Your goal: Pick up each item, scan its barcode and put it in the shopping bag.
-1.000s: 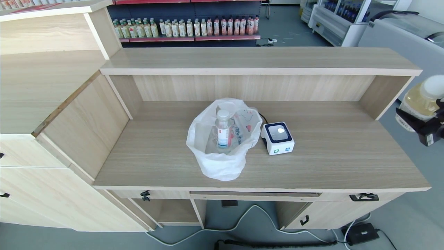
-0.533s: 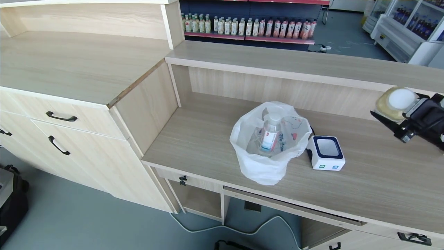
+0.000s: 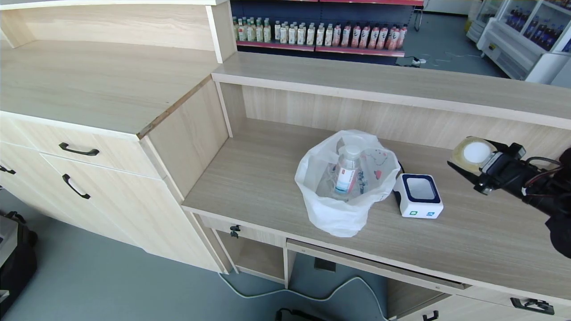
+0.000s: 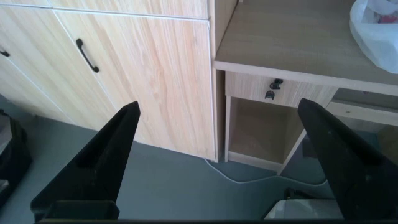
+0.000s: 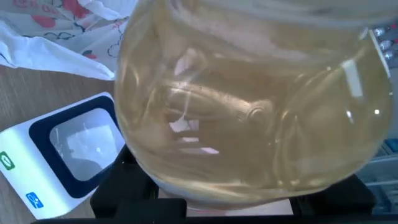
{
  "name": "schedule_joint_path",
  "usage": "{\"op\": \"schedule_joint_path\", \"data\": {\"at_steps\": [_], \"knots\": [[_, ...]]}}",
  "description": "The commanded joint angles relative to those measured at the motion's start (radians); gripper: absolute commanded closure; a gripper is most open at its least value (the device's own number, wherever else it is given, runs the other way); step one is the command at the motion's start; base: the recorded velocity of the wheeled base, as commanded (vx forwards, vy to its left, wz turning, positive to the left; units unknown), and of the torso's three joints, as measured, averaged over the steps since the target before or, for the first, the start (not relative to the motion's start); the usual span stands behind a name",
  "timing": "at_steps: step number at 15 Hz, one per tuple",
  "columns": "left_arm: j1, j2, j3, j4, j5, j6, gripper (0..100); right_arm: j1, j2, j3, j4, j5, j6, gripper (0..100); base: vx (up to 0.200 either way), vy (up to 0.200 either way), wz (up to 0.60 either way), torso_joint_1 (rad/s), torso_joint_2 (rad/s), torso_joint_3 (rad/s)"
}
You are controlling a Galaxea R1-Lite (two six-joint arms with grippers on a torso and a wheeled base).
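One clear bottle (image 3: 347,174) stood in the shopping bag (image 3: 334,214) — that item judged done. Right gripper (image 3: 473,168) was clamped on a yellow-liquid bottle (image 3: 473,151) above the counter (image 3: 468,243), near the scanner (image 3: 419,195); its scan and bagging were judged outstanding. Left gripper (image 4: 217,109) was spread wide, empty — high by the cabinet (image 4: 155,74).

A clear bottle (image 5: 249,106) of pale yellow liquid is seen very close, with light reflected in its rounded wall. Behind it, a white scanner (image 5: 68,155) with a dark blue frame round its glass window is set on the wooden tabletop (image 5: 25,93); part of it is hidden by the bottle. A white bag (image 5: 56,25) printed in red is seen just beside the scanner.
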Motion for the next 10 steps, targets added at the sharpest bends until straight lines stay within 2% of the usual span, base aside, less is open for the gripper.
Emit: {"op": "schedule_joint_path", "data": {"at_steps": [1,10], "knots": [[0.000,0.000,0.000,-0.001,0.001,0.000,0,0.022,0.078,-0.003,-0.029,0.010,-0.003,100,0.000,0.000,0.00,0.000,0.00,0.000],[0.000,0.000,0.000,-0.001,0.001,-0.002,0,0.033,0.180,-0.011,-0.126,0.013,-0.023,100,0.000,0.000,0.00,0.000,0.00,0.000]]}}
